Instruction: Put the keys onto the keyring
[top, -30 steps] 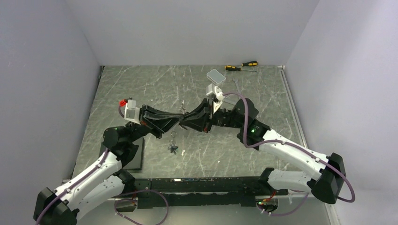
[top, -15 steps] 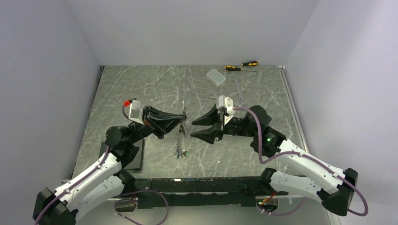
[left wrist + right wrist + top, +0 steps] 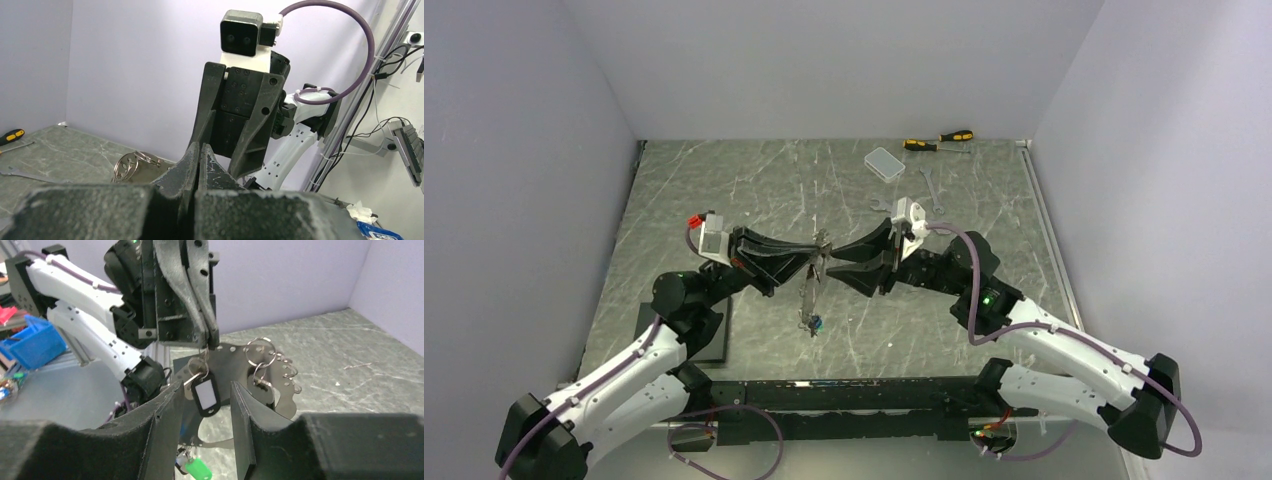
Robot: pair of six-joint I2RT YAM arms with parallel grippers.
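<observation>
Hanging free above the table [image 3: 724, 190], the keyring [image 3: 810, 288] dangles from the left gripper [image 3: 821, 254], whose fingers are pressed together on what looks like its top edge. The wire there is too thin to be sure. A black-tagged key [image 3: 206, 396] hangs just below those fingertips, and a green key [image 3: 196, 470] sits lower on the bunch. The right gripper [image 3: 833, 261] stands spread, one finger on each side of the black tag and touching neither side.

The risks come from how close everything is:
- The two sets of fingertips nearly meet, so a small misjudged advance could knock them together.
- A nudge would set the loose bunch swinging, and the right fingers might then close on air or on the wrong key.
- A firm pull on the tag could drag the thin wire out of the left pinch and drop the lot.
</observation>
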